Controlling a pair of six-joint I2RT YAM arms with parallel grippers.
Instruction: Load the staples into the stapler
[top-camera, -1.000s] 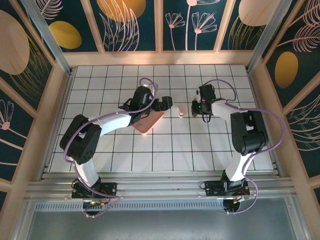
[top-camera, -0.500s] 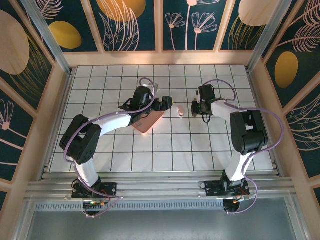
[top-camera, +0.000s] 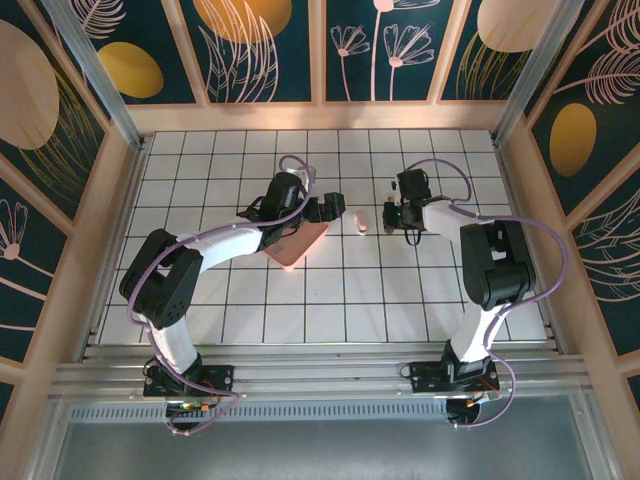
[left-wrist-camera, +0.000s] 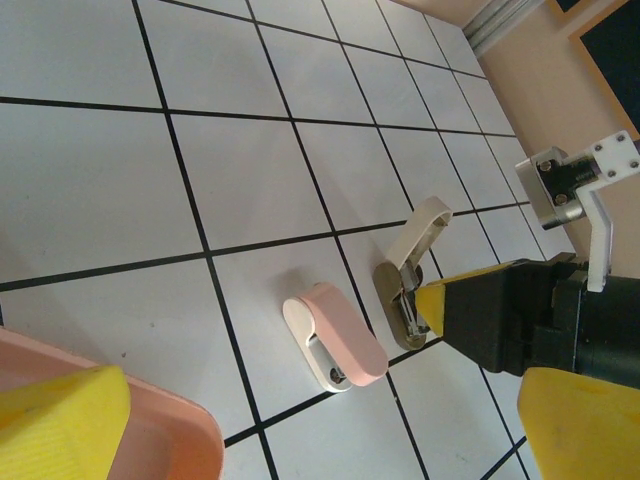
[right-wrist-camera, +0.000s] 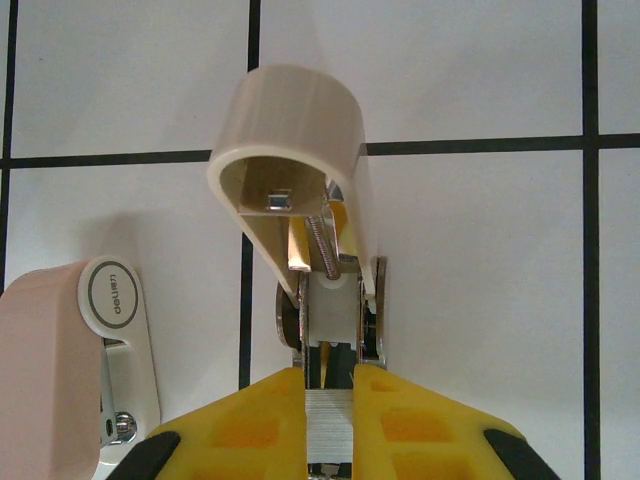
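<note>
The stapler (right-wrist-camera: 295, 130) lies on the tiled table with its beige lid swung up, so its metal channel (left-wrist-camera: 402, 305) is bare. My right gripper (right-wrist-camera: 328, 400) is right at the stapler's near end, shut on a grey ribbed strip of staples (right-wrist-camera: 328, 425) held between its yellow fingers (right-wrist-camera: 250, 420). In the top view that gripper (top-camera: 400, 214) covers most of the stapler. My left gripper (top-camera: 336, 208) hangs open over the far corner of the pink tray (top-camera: 291, 249), its yellow fingers (left-wrist-camera: 60, 425) wide apart with nothing between them.
A small pink-and-white device (left-wrist-camera: 336, 340) (top-camera: 361, 221) lies flat just left of the stapler, between the two grippers. The pink tray's rim (left-wrist-camera: 160, 425) sits under my left gripper. Wooden walls ring the white tiled table (top-camera: 330, 300).
</note>
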